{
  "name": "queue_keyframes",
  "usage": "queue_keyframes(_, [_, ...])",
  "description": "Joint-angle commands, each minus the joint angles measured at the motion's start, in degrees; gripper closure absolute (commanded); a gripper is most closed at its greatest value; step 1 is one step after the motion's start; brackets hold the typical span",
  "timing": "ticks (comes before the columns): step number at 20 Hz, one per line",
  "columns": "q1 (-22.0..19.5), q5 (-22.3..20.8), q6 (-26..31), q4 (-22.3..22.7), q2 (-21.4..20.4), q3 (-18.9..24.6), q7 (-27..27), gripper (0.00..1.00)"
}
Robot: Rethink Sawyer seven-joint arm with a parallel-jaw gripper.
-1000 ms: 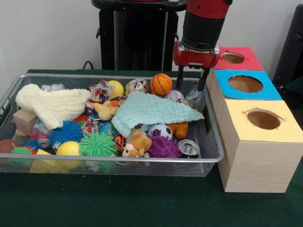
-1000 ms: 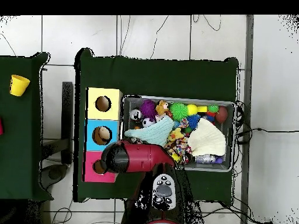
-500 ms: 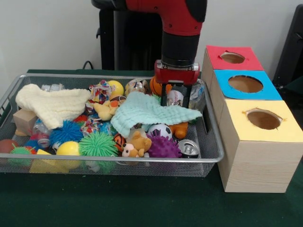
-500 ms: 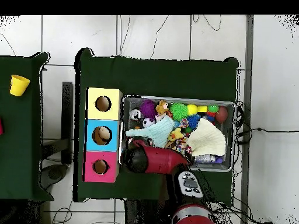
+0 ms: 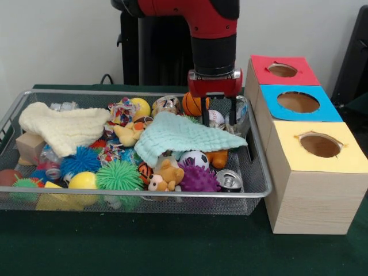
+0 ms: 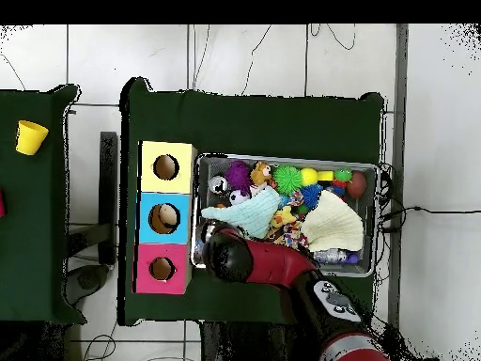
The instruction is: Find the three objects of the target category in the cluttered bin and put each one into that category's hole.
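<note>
The wire mesh bin [image 5: 144, 194] is full of toys and cloths. My gripper [image 5: 218, 119] is open and hangs low over the bin's far right corner, its fingers either side of a baseball [image 5: 214, 117]. A crushed clear bottle [image 5: 242, 110] leans against the bin wall just right of the gripper. A second clear bottle [image 5: 63, 106] lies at the far left, and a third [image 5: 49, 165] lies under toys at the left. The blue-surround hole [image 5: 298, 102] is on the middle box. In the overhead view the arm [image 6: 246, 260] hides the gripper; the bin [image 6: 377, 221] and blue hole [image 6: 165, 217] show.
A mint cloth [image 5: 184, 135] lies just in front of the gripper and a cream cloth [image 5: 63, 126] at the left. A silver can [image 5: 230, 180] sits at the near right. The red hole [image 5: 282, 70] and yellow hole [image 5: 319, 145] flank the blue one. An orange basketball [image 5: 191, 104] is behind the gripper.
The arm has swung from beside the blue and red boxes leftward in the front view into the bin's far right corner and come lower. The gripper stays open.
</note>
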Motion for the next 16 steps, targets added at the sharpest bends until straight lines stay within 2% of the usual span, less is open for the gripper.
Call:
queue_keyframes(1, [-4.66, 3.75, 10.38, 8.11, -8.15, 15.24, 6.58, 0.00])
queue_keyframes(3, [-4.75, 5.09, 12.37, 9.51, -10.85, 16.35, 7.44, 0.00])
queue_keyframes(5, [-3.56, 6.37, 15.02, 9.35, -12.86, 15.63, 8.06, 0.00])
queue_keyframes(9, [0.94, 6.36, 17.72, 8.48, -14.47, 9.96, 9.34, 0.00])
queue_keyframes(13, [4.61, 3.24, 13.75, 8.00, -10.89, 3.90, 10.25, 0.00])
queue_keyframes(16, [5.53, 2.28, 10.75, 7.84, -8.39, 1.68, 10.44, 0.00])
